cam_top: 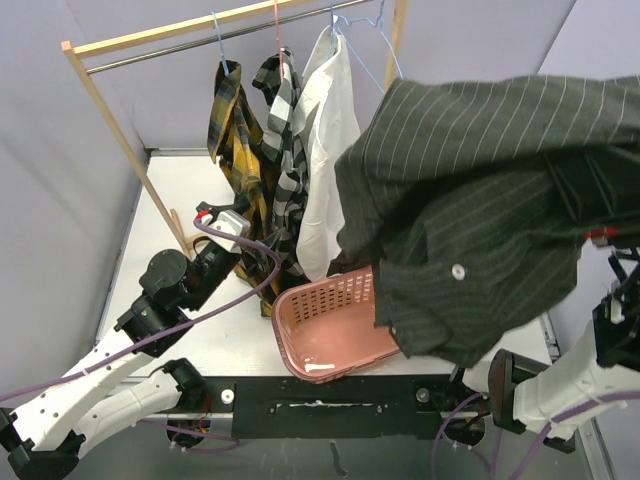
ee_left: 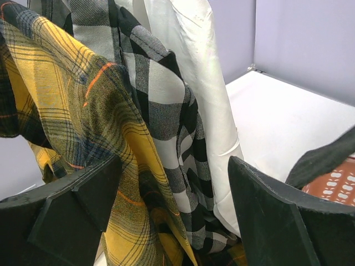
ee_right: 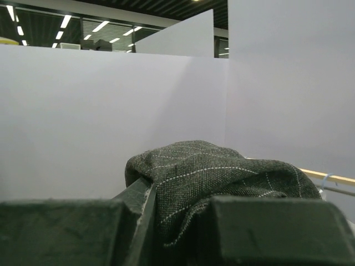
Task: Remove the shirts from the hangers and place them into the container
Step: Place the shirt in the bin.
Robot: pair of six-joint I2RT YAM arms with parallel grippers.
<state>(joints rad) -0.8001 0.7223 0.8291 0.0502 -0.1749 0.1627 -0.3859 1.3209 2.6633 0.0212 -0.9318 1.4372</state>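
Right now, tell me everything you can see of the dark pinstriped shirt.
The dark shirt looks like charcoal woven cloth with thin pale pinstripes, and one white button shows. It is bunched and draped, lifted high at the scene's right. The right hand is shut on a fold of it. Its lower edge hangs over the right end of the pink basket, but I cannot tell if they touch. No hanger shows in it.

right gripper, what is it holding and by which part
The right gripper is shut on the black striped shirt, pinching a bunched fold of cloth; which part of the shirt cannot be told.
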